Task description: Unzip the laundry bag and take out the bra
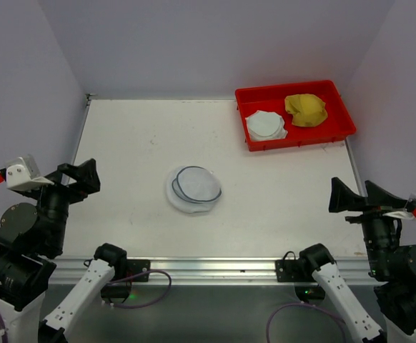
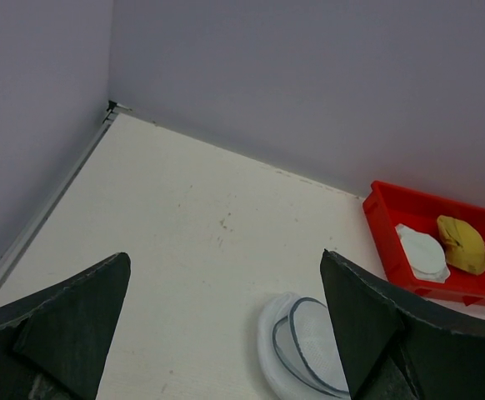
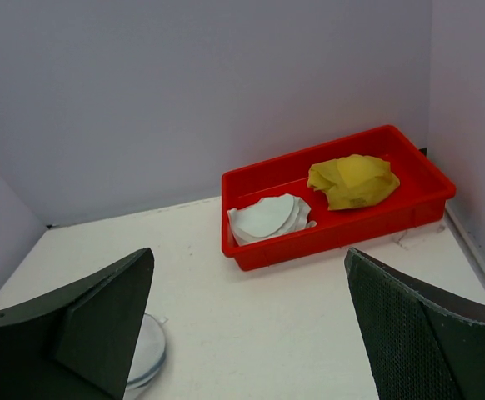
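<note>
- The table [image 1: 136,143] carries the laundry bag [image 1: 194,187], which lies flat near its middle, well apart from both tools.
- The left tool [image 1: 79,179] and the right tool [image 1: 354,196] both stand wide, holding nothing.
- The laundry bag is likely light, soft mesh that will slide or crumple if pushed, so one tool should pin it.
- The bra cannot be made out inside; expect it to be floppy and easy to snag.
- The dark zipper band [image 1: 175,183] looks like the firmest hold, but its pull is too small to see.
</note>
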Available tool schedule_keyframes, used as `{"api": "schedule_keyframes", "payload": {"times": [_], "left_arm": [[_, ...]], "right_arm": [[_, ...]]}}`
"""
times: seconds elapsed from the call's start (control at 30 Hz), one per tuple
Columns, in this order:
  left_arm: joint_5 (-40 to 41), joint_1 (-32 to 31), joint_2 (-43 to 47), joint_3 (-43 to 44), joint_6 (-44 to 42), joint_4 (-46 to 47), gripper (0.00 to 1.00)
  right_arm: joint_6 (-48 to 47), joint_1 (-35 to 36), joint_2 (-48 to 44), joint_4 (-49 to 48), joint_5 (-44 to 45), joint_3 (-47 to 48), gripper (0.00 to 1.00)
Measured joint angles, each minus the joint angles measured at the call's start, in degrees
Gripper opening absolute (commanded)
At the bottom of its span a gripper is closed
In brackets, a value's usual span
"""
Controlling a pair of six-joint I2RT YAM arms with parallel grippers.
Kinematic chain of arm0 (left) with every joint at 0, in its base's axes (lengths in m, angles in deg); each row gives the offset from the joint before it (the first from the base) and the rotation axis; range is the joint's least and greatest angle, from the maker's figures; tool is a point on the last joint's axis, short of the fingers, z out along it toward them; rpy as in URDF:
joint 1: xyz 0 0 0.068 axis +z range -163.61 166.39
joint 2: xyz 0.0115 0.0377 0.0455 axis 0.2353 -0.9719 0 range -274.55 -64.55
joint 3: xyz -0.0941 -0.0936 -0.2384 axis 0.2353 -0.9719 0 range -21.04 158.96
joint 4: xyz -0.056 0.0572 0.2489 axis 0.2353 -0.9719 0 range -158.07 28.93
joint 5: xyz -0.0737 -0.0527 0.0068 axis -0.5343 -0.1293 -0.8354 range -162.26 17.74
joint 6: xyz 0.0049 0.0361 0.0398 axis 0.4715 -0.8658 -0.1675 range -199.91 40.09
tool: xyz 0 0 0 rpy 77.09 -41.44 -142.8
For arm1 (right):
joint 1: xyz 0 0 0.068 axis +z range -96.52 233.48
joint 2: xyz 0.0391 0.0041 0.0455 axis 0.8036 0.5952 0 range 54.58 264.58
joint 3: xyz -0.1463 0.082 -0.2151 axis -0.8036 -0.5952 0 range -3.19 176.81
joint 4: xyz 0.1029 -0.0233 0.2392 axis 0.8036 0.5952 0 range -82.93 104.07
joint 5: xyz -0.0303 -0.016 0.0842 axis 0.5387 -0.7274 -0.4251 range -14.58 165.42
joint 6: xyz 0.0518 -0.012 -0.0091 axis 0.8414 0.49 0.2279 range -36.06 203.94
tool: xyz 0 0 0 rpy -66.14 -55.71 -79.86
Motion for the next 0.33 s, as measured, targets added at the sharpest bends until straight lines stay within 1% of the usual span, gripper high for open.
{"api": "schedule_keyframes", "payload": {"times": [0.33], "left_arm": [[-2.4,0.0,-1.0,-2.8,1.2,0.3,1.00]], "right_arm": [[-0.5,0.0,0.0,0.9,-1.2,-0.5,0.99]]}}
